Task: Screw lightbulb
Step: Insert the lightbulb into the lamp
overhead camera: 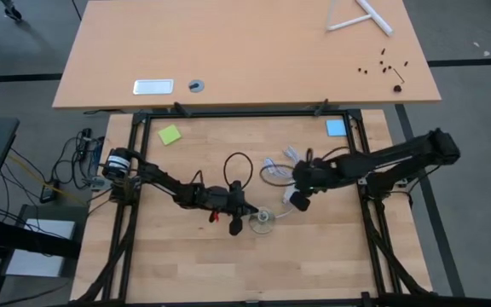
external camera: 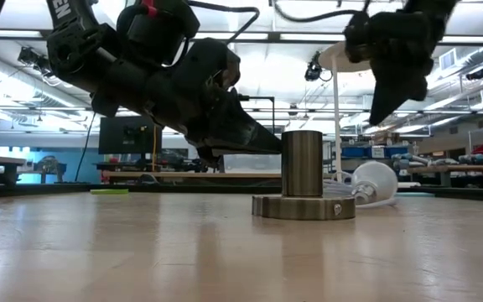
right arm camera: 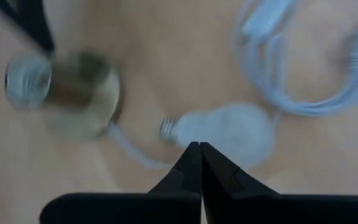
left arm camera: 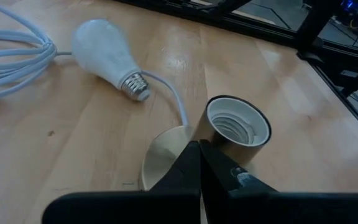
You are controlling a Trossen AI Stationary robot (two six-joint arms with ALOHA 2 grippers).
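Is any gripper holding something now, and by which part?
Nothing is held. The lightbulb lies on the table; the left gripper and the right gripper are shut and empty.

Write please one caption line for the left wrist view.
Left pincer, shut, beside the empty socket; the lightbulb lies on the table.

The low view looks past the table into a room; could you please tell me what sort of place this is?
Probably a robotics lab or workshop: ceiling strip lights over a large open hall, benches crowded with equipment and a dark monitor in the background, behind a wooden table carrying a lamp socket.
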